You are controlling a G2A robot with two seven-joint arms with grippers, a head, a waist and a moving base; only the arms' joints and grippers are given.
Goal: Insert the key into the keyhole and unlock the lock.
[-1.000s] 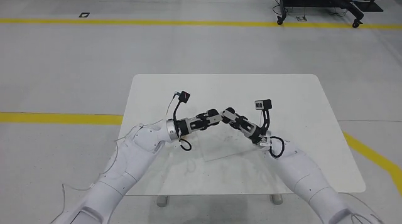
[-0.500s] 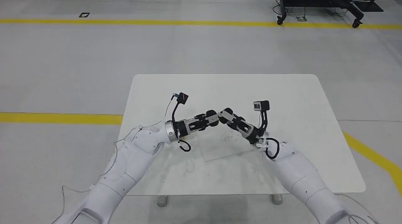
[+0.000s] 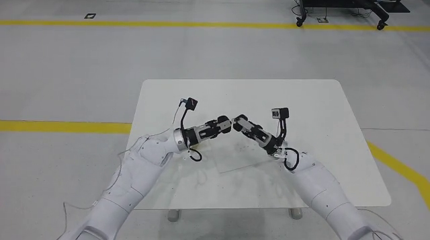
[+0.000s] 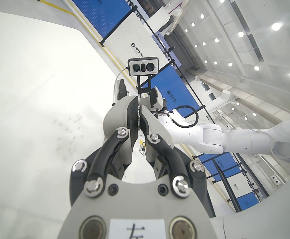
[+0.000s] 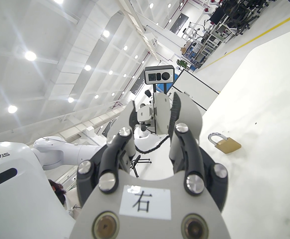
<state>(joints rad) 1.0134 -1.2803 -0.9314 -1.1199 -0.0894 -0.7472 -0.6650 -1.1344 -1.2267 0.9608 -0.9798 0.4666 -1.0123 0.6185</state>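
A brass padlock [image 5: 226, 144] with a silver shackle lies flat on the white table [image 5: 259, 95], beside my right gripper. Both grippers meet tip to tip above the middle of the table [image 3: 309, 105]. My left gripper [image 4: 138, 106] is shut, pads pressed together; I cannot tell whether anything thin sits between them, and I see no key. My right gripper [image 5: 156, 105] is open, and its fingers [image 5: 178, 108] straddle the left gripper's closed tips. In the top view the left gripper [image 3: 225, 123] and the right gripper [image 3: 239, 120] touch at mid-table.
The table's rounded far corner [image 4: 82, 35] and its edges lie well away from the arms. Faint scuff marks [image 4: 70, 135] dot the surface below the left gripper. A bare floor with yellow lines [image 3: 201, 23] surrounds the table.
Both arms have shifted slightly to the left together, staying tip to tip. The left gripper has shut and the right has opened.
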